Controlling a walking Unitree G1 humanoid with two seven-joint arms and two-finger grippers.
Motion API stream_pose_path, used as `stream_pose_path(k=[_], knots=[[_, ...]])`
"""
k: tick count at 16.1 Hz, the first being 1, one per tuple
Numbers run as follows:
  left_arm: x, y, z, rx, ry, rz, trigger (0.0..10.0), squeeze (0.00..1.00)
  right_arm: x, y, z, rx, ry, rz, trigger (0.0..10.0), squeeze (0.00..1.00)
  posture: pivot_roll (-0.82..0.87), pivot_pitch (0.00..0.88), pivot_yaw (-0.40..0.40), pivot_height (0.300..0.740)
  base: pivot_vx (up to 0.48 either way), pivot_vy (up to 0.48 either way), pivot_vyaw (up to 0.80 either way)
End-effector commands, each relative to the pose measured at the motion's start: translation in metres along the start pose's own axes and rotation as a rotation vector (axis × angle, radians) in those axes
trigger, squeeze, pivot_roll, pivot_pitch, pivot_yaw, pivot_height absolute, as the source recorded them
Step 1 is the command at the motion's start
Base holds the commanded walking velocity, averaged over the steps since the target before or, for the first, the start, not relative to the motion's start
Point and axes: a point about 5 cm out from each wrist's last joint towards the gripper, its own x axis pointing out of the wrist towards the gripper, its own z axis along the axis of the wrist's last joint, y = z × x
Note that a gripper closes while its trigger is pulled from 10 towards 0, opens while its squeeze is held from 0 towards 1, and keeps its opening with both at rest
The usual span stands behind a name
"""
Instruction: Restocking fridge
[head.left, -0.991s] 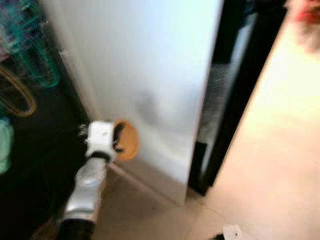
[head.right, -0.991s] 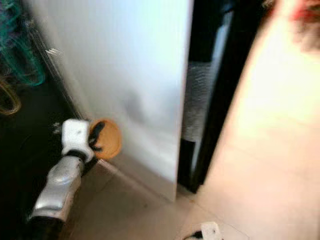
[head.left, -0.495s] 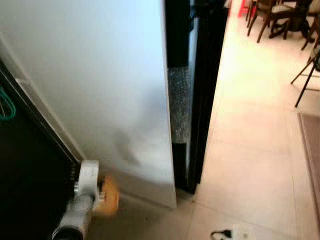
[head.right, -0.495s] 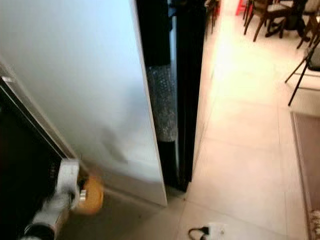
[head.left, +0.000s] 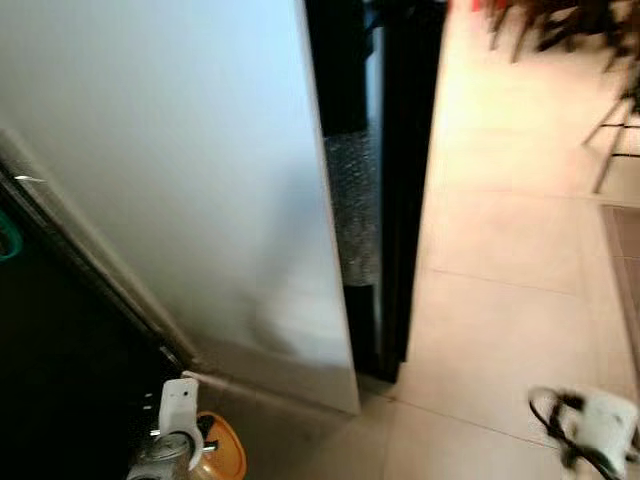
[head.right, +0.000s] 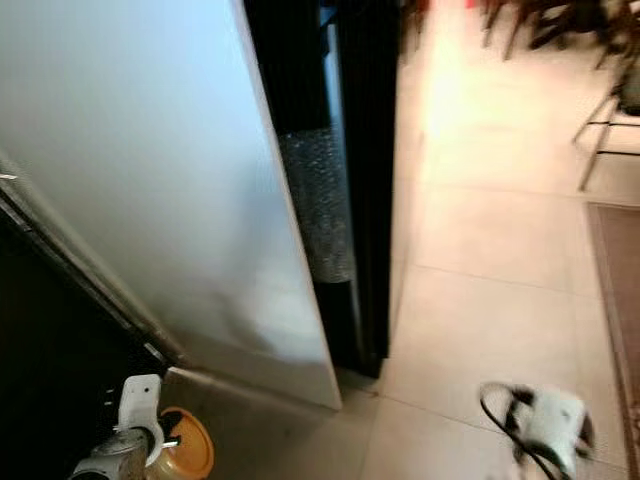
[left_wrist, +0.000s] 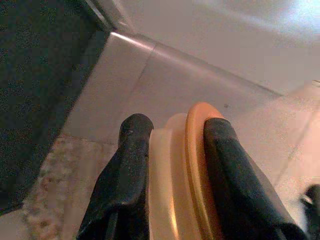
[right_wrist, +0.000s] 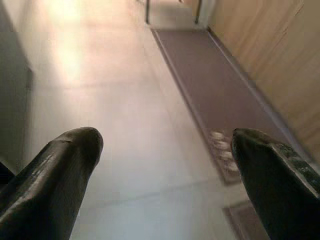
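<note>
Pale yellow round plastic container with an orange lid (left_wrist: 175, 175), clamped between the two black fingers (left_wrist: 131, 170) of the left gripper (left_wrist: 172, 130): one finger pressed on the pale body, the other on the orange lid side. Held low near the floor, just in front of the bottom corner of the tall white fridge door (head.left: 190, 170), lid disc standing on edge, container axis running across from finger to finger. Contents hidden. Seen from the head as an orange rim (head.left: 225, 455) beside the white wrist block.

Dark fridge interior (head.left: 60, 340) to the robot's left of the door; black fridge edge with a strip of bubble wrap (head.left: 352, 215) on the other side.

Right gripper (right_wrist: 165, 145) spread wide, nothing between its fingers, over pale floor tiles (right_wrist: 125, 125) beside a brown runner rug (right_wrist: 210, 80). White wrist block and black cable (head.left: 600, 425) of the right gripper over the floor, blurred.
</note>
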Motion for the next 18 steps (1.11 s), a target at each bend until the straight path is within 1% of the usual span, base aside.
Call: stream_pose_path(k=[1, 2, 3, 4, 5, 6, 7, 8, 9, 10, 11, 12, 13, 14, 16, 18], knots=[[0.000, 0.007, 0.000, -0.010, -0.008, 0.021, 10.0, 0.00, -0.009, 0.010, -0.009, 0.016, 0.016, 0.035, 10.0, 0.00, -0.36, 0.000, 0.190, 0.740, 0.000, 0.000, 0.00], [-0.001, 0.007, -0.001, -0.020, -0.009, 0.021, 10.0, 0.00, -0.009, 0.012, -0.005, 0.014, -0.014, 0.051, 10.0, 0.00, -0.36, 0.000, 0.180, 0.740, 0.000, 0.000, 0.00], [-0.001, 0.008, -0.005, -0.050, -0.008, 0.026, 10.0, 0.00, -0.007, 0.021, 0.007, -0.004, -0.082, 0.114, 10.0, 0.00, -0.36, 0.000, 0.168, 0.740, 0.000, 0.000, 0.00], [-0.002, 0.008, -0.007, -0.060, -0.007, 0.026, 10.0, 0.00, -0.006, 0.024, 0.010, -0.003, -0.102, 0.135, 10.0, 0.00, -0.36, 0.000, 0.162, 0.740, 0.000, 0.000, 0.00], [-0.003, 0.009, -0.013, -0.069, 0.002, 0.020, 10.0, 0.00, -0.005, 0.033, 0.024, 0.006, -0.173, 0.201, 10.0, 0.00, -0.35, 0.000, 0.154, 0.740, 0.000, 0.000, 0.00], [-0.003, 0.008, -0.015, -0.078, 0.004, 0.016, 10.0, 0.00, -0.005, 0.036, 0.028, 0.002, -0.193, 0.216, 10.0, 0.00, -0.34, 0.000, 0.146, 0.740, 0.000, 0.000, 0.00], [-0.004, 0.008, -0.020, -0.075, 0.010, 0.017, 10.0, 0.00, -0.004, 0.044, 0.040, 0.002, -0.246, 0.258, 10.0, 0.00, -0.33, 0.000, 0.136, 0.740, 0.000, 0.000, 0.00], [-0.007, 0.013, -0.033, -0.093, 0.044, 0.028, 10.0, 0.00, -0.007, 0.065, 0.062, 0.006, -0.329, 0.343, 10.0, 0.00, -0.34, 0.000, 0.135, 0.740, 0.000, 0.000, 0.00], [-0.010, 0.017, -0.043, -0.102, 0.076, 0.038, 10.0, 0.00, -0.011, 0.080, 0.075, 0.016, -0.381, 0.418, 10.0, 0.00, -0.34, 0.000, 0.133, 0.740, 0.000, 0.000, 0.00], [-0.011, 0.018, -0.048, -0.112, 0.093, 0.036, 10.0, 0.00, -0.017, 0.090, 0.083, 0.034, -0.411, 0.467, 10.0, 0.00, -0.33, 0.000, 0.127, 0.740, 0.000, 0.000, 0.00], [-0.013, 0.021, -0.055, -0.120, 0.110, 0.028, 10.0, 0.00, -0.028, 0.104, 0.092, 0.063, -0.443, 0.536, 10.0, 0.00, -0.32, 0.000, 0.118, 0.740, 0.000, 0.000, 0.00], [-0.015, 0.026, -0.059, -0.130, 0.121, 0.035, 10.0, 0.00, -0.035, 0.115, 0.096, 0.074, -0.448, 0.577, 10.0, 0.00, -0.31, 0.000, 0.110, 0.740, 0.000, 0.000, 0.00], [-0.016, 0.029, -0.060, -0.135, 0.126, 0.042, 10.0, 0.00, -0.037, 0.118, 0.097, 0.081, -0.451, 0.585, 10.0, 0.00, -0.31, 0.000, 0.109, 0.740, 0.000, 0.000, 0.00], [-0.018, 0.035, -0.064, -0.156, 0.130, 0.062, 10.0, 0.00, -0.040, 0.125, 0.101, 0.094, -0.456, 0.592, 10.0, 0.00, -0.30, 0.000, 0.105, 0.740, 0.000, 0.000, 0.00], [-0.021, 0.042, -0.070, -0.175, 0.145, 0.083, 10.0, 0.00, -0.041, 0.127, 0.103, 0.122, -0.443, 0.572, 10.0, 0.00, -0.28, 0.000, 0.108, 0.740, 0.127, 0.000, 0.00], [-0.024, 0.046, -0.078, -0.171, 0.166, 0.090, 10.0, 0.00, -0.043, 0.132, 0.108, 0.125, -0.435, 0.572, 10.0, 0.00, -0.28, 0.000, 0.111, 0.740, 0.309, 0.000, 0.00]])
